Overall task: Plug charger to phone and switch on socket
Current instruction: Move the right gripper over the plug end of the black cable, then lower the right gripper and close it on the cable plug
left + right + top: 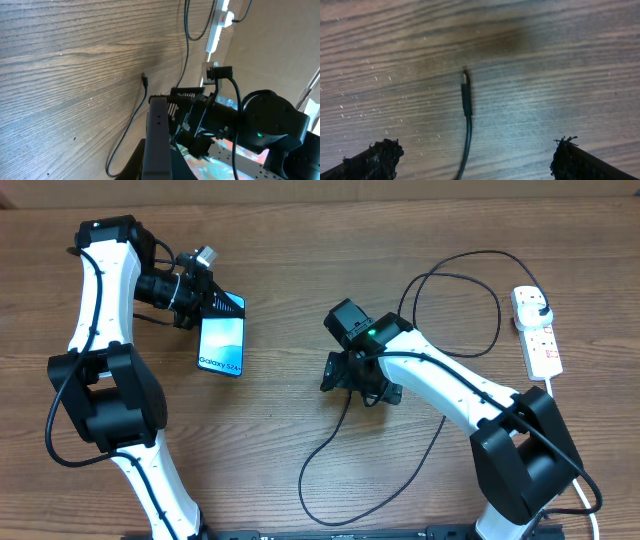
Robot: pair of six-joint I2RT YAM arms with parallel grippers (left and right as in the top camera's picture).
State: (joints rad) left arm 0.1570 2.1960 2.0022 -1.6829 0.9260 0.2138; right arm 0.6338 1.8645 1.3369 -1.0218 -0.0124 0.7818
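Overhead: your left gripper clamps the phone by its upper end, well apart from the right gripper. That one hovers over the charger cable, so it is your nearer arm; the cable's tip is hidden beneath it.

Left wrist: the phone shows edge-on in the grip, and you cannot make out its port.

Right wrist: the fingers are spread wide, holding nothing. The connector lies on the table between and just ahead of them, long axis pointing straight away.
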